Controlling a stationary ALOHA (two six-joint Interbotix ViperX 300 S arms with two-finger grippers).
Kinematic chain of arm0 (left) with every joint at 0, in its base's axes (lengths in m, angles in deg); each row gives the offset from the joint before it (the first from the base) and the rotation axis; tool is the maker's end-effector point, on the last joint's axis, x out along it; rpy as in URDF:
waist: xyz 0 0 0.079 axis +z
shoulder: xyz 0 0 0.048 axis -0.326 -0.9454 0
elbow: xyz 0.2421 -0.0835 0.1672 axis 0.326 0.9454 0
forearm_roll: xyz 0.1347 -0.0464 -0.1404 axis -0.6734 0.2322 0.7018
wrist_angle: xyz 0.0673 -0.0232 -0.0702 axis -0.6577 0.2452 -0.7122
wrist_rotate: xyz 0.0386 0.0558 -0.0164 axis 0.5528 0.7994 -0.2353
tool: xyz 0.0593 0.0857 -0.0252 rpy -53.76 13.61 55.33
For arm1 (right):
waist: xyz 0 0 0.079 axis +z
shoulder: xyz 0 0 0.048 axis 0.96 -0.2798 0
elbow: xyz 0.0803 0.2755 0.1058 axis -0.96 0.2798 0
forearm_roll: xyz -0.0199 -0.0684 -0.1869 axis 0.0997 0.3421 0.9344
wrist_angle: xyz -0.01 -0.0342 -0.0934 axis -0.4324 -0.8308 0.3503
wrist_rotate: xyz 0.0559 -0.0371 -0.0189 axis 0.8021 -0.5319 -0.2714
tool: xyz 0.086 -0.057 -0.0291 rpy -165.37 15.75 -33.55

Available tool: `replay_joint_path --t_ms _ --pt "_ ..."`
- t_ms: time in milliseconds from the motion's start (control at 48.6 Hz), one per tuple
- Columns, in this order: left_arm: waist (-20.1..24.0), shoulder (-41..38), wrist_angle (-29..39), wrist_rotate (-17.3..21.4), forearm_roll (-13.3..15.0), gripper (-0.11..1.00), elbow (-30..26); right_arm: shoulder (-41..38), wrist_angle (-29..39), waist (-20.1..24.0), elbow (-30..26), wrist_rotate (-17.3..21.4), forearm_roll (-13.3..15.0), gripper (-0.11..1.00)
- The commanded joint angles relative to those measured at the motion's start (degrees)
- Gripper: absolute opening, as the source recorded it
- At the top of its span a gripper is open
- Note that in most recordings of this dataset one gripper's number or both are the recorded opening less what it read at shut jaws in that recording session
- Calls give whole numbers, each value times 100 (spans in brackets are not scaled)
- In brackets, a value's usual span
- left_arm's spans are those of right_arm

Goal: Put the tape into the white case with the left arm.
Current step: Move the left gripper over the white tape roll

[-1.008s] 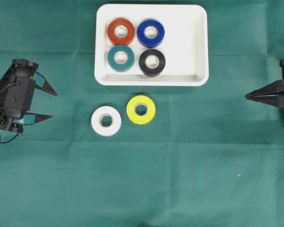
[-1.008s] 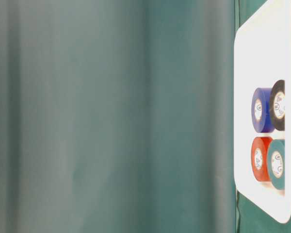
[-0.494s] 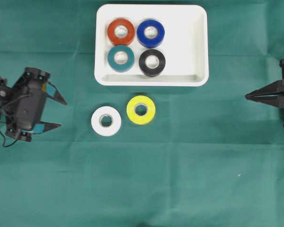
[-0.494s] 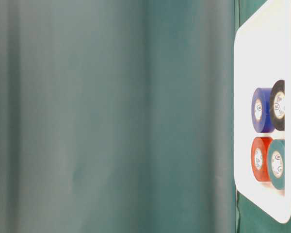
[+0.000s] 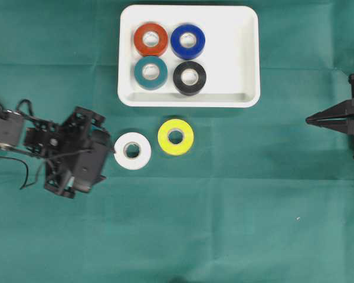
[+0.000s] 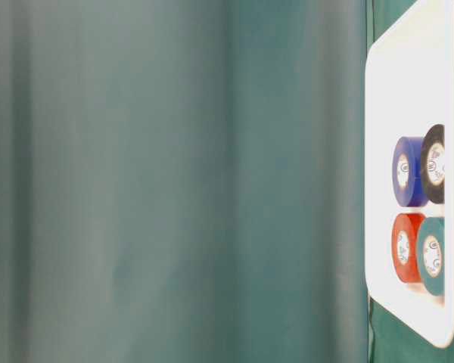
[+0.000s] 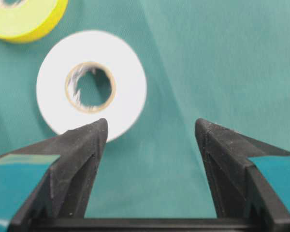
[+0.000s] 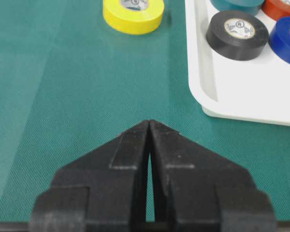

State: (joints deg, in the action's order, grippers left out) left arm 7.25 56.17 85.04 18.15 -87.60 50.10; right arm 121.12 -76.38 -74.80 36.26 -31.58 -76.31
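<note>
Two tape rolls lie on the green cloth in front of the white case (image 5: 231, 53): a white roll (image 5: 132, 151) and a yellow roll (image 5: 176, 137). My left gripper (image 5: 108, 154) points down just left of the white roll, its fingers mostly hidden under the wrist in the overhead view. In the left wrist view the left gripper (image 7: 151, 123) is open with only cloth between the teal-patched fingers. The white roll (image 7: 92, 92) lies just beyond the left fingertip, and the yellow roll (image 7: 24, 19) is farther off. My right gripper (image 5: 310, 120) rests shut at the right edge.
Inside the case lie a red roll (image 5: 150, 39), a blue roll (image 5: 187, 40), a teal roll (image 5: 151, 72) and a black roll (image 5: 189, 77), filling its left half. The right wrist view shows the case rim (image 8: 203, 92) and the yellow roll (image 8: 133, 14).
My left arm has swung right from the table's left edge toward the white roll and tipped downward, jaws equally wide. The rolls and the right arm have not moved.
</note>
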Motion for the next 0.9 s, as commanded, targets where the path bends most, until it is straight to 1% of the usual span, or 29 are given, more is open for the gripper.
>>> replay_joint_path --t_ms 0,226,473,884 --pt "-26 -158 -18 9 9 73 -281 -35 -62 0 -62 9 0 -9" --pt "0 -554 -9 9 9 73 -519 -26 -62 0 -62 9 0 -9" --pt "141 -800 0 9 9 73 -563 -26 -62 0 -62 9 0 -9" --pt "290 -1318 -44 53 -9 73 -791 -26 -62 0 -53 9 0 -9"
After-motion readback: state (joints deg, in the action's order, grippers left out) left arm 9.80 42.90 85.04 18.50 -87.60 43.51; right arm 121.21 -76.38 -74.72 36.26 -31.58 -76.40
